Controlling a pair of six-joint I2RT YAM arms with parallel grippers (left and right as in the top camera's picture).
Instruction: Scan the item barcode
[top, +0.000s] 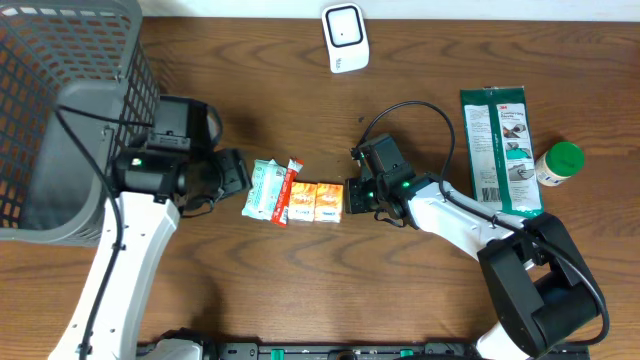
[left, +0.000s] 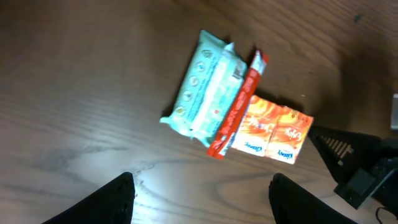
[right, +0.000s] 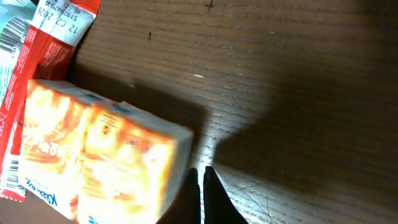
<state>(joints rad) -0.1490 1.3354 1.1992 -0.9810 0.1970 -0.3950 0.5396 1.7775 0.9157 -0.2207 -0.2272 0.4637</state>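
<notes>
Three items lie side by side mid-table: a teal packet (top: 264, 189) (left: 205, 93), a red sachet (top: 287, 192) (left: 239, 106) (right: 53, 37) and an orange twin pack (top: 317, 201) (left: 277, 129) (right: 99, 155). A barcode shows at the top-left corner of the right wrist view. My left gripper (top: 235, 172) (left: 202, 180) hangs open just left of the teal packet, holding nothing. My right gripper (top: 357, 195) (right: 200, 171) is shut and empty, its tips low by the orange pack's right edge. A white scanner (top: 345, 38) stands at the table's far edge.
A grey mesh basket (top: 60, 100) fills the far left corner, behind my left arm. To the right lie a green wipes pack (top: 503, 150) and a green-capped bottle (top: 558, 163). My right arm's cable loops above its wrist.
</notes>
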